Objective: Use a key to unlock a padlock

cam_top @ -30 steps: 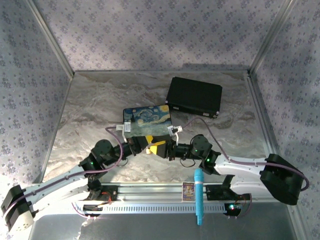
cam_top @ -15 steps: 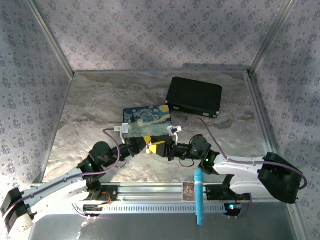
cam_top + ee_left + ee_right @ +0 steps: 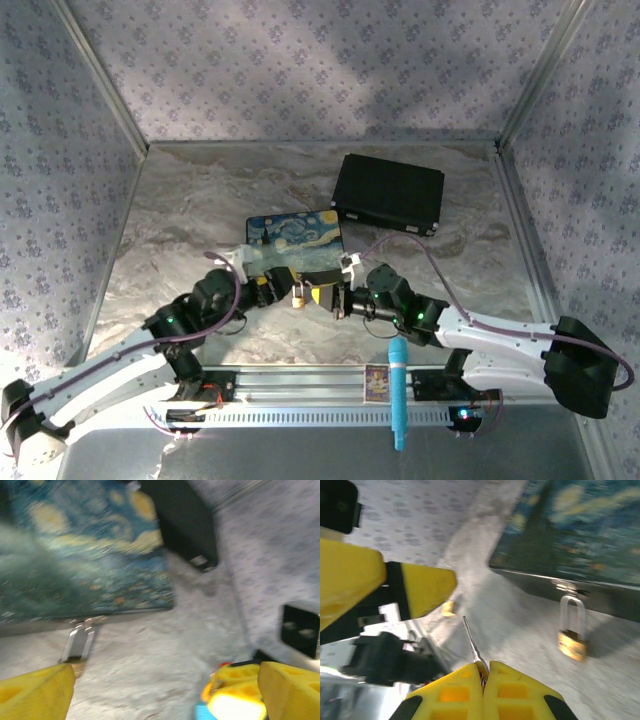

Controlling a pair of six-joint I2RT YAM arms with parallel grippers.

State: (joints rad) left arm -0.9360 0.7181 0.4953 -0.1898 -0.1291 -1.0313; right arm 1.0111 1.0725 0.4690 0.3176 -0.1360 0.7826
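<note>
My right claw (image 3: 482, 672) is clamped on the key (image 3: 471, 642), blade aimed up-left. The padlock (image 3: 571, 642) hangs off to its right on the box (image 3: 580, 535). My left claw (image 3: 165, 682) is wide, right beside the padlock.

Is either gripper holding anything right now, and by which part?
The right gripper pinches the key by its base end, the thin blade sticking out ahead. The left gripper is open and holds nothing.
</note>
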